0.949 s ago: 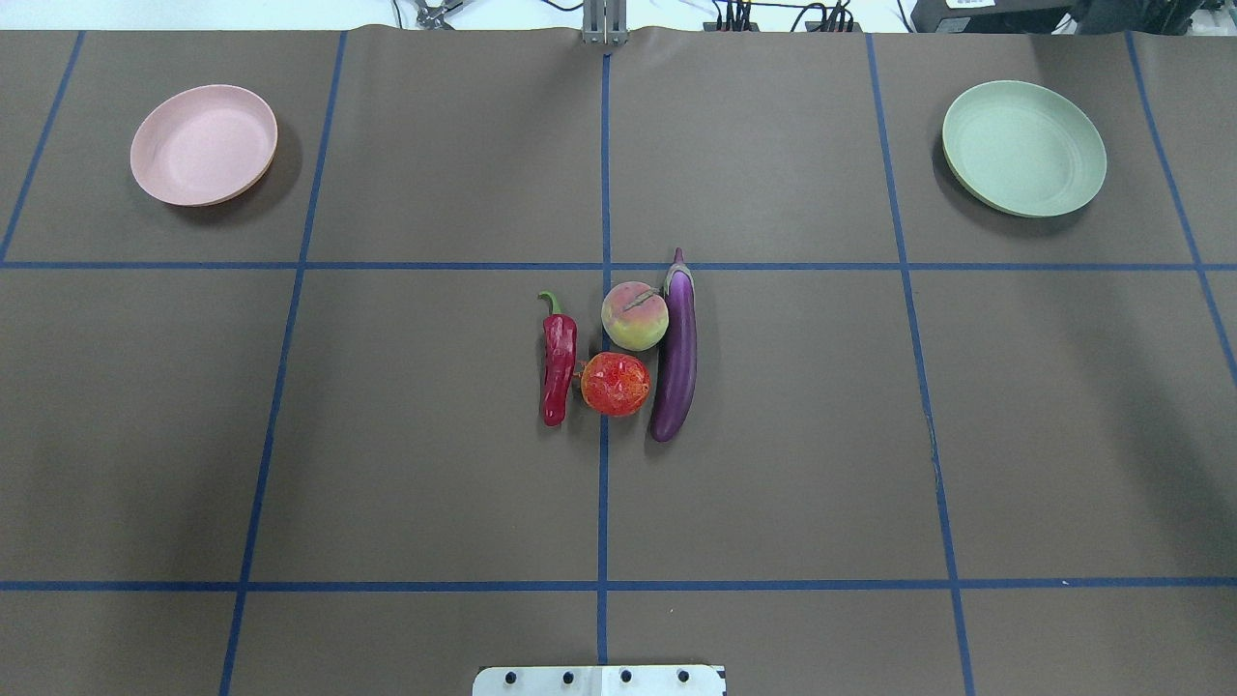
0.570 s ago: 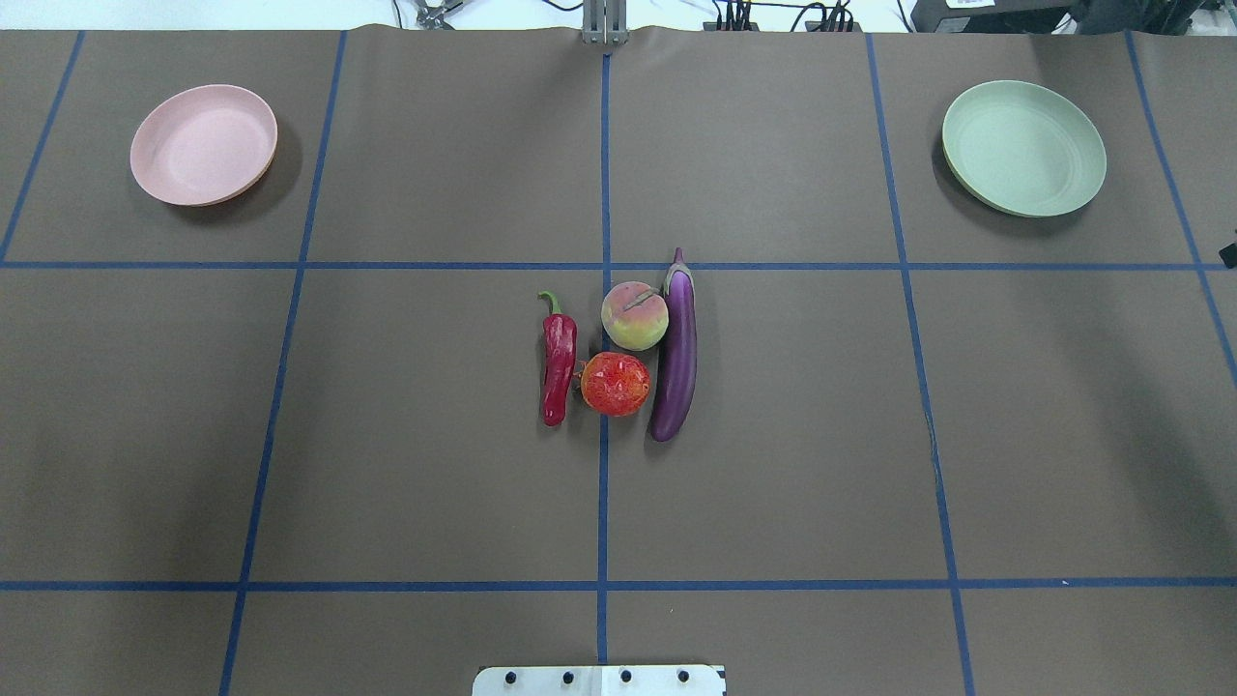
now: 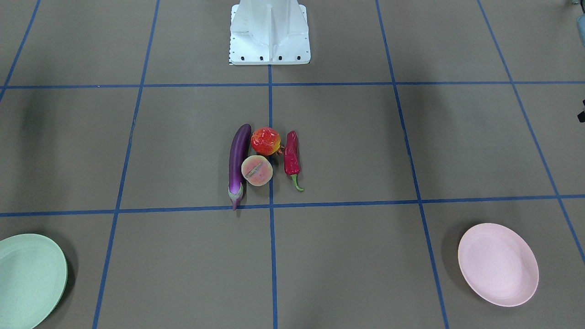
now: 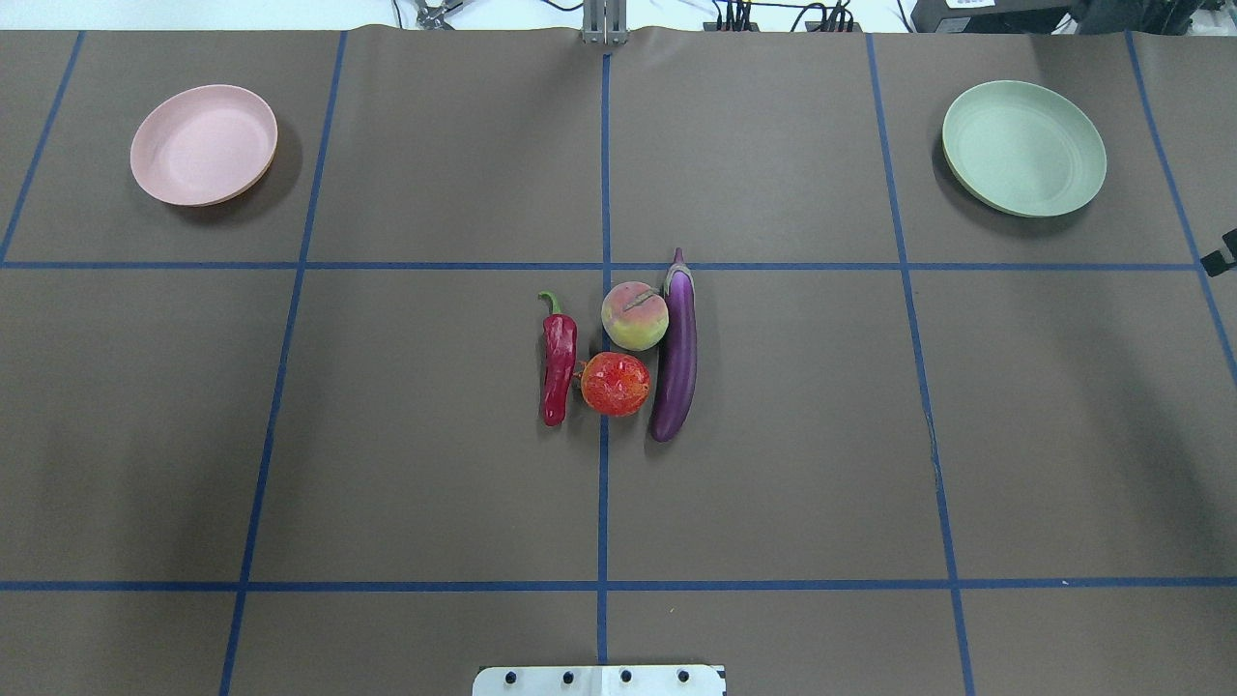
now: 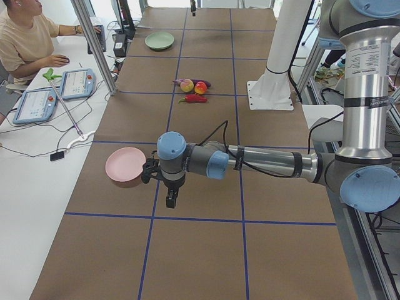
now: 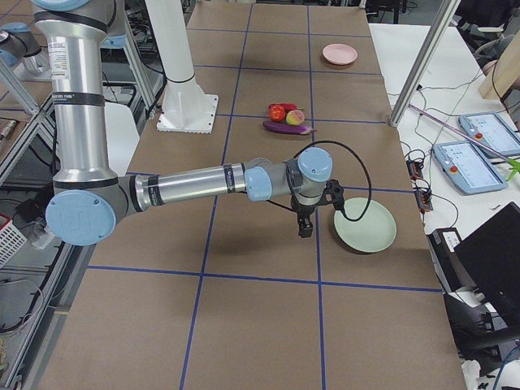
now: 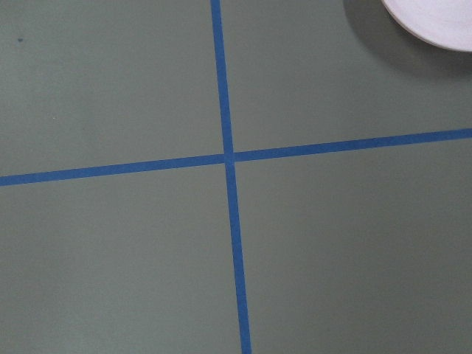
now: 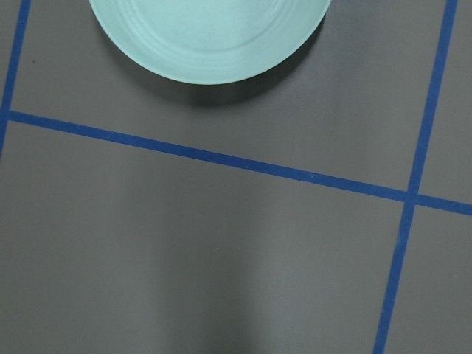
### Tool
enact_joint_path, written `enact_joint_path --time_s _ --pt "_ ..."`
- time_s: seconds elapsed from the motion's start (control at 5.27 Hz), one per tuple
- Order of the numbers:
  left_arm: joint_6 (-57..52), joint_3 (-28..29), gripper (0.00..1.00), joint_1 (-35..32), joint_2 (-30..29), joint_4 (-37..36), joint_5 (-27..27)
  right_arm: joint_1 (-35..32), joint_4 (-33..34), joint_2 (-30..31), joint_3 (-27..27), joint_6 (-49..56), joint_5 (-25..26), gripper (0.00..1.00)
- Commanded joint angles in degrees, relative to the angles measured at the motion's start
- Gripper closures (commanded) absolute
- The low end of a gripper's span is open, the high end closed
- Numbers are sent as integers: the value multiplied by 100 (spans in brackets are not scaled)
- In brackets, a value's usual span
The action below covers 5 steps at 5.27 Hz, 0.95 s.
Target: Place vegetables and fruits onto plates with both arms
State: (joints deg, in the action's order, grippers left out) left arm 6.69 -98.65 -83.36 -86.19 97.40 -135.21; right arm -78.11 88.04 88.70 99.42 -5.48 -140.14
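The purple eggplant [image 4: 675, 358], the red chili [image 4: 559, 367], the pomegranate [image 4: 615, 384] and the peach lie clustered at the table's middle. The empty pink plate [image 4: 204, 145] is far left and the empty green plate [image 4: 1024, 147] far right. My left gripper [image 5: 170, 200] hangs above the table beside the pink plate [image 5: 125, 164]. My right gripper [image 6: 305, 230] hangs beside the green plate [image 6: 365, 228]. I cannot tell whether either is open or shut. Only a black sliver of the right arm [image 4: 1225, 249] shows at the overhead view's edge.
The white robot base [image 3: 269, 32] stands at the near table edge. Blue tape lines grid the brown table cover. An operator [image 5: 25, 37] sits at a side desk with tablets [image 5: 75, 84]. Metal frame posts [image 5: 94, 44] stand along the far edge.
A small black part of the right arm has come into the overhead view at the right edge. The produce and plates have not moved.
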Motion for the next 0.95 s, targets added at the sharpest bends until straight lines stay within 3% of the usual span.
enact_joint_path --time_s 0.0,0.38,0.76 --pt "305 -40 0 353 6 399 -286 207 -50 -10 86 -41 -48 0" --pt "1766 -669 0 1369 -168 719 -296 296 -50 -10 295 -110 -57 0" --pt "2844 -699 0 2556 -1097 571 20 498 -59 -98 315 -243 -48 0"
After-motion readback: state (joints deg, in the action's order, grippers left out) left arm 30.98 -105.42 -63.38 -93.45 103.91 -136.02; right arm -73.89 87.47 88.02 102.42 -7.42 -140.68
